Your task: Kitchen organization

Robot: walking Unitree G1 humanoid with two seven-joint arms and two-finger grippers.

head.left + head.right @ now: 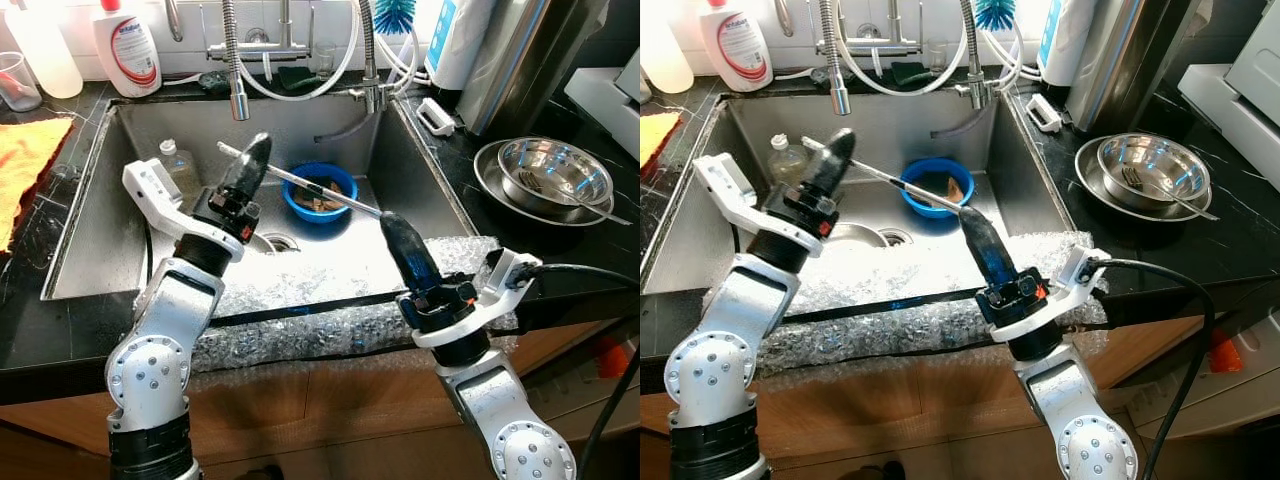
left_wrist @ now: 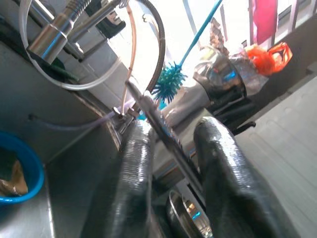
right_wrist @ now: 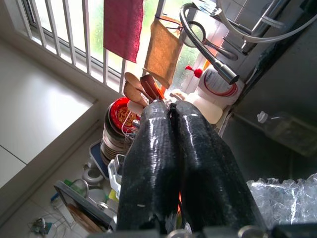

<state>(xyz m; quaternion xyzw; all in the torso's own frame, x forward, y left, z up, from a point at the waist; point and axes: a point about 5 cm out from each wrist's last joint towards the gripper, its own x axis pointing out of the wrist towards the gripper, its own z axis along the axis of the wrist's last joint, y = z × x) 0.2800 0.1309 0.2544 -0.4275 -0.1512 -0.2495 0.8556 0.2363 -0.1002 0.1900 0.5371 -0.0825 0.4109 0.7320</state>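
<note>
Right claw (image 1: 386, 219) grasps 1 end of a long metal rod (image 1: 300, 182) above the sink (image 1: 140, 130); left claw (image 1: 258, 145) grips the other end, left of a blue bowl (image 1: 322, 213).

Sink basin (image 1: 130, 240) is occupying the centre of the frame, set into the counter (image 1: 560, 250). A bowl (image 1: 320, 195) is sitting inside the basin, toward its back. A long utensil (image 1: 300, 182) is lying slantwise above the bowl, running from upper left to lower right. The faucet (image 1: 237, 60) is hanging behind the basin at top centre. A bottle (image 1: 128, 45) is standing at upper left. Metal bowls (image 1: 553, 172) are resting on the counter at right. Bubble wrap (image 1: 320, 300) is lying along the front rim.
</note>
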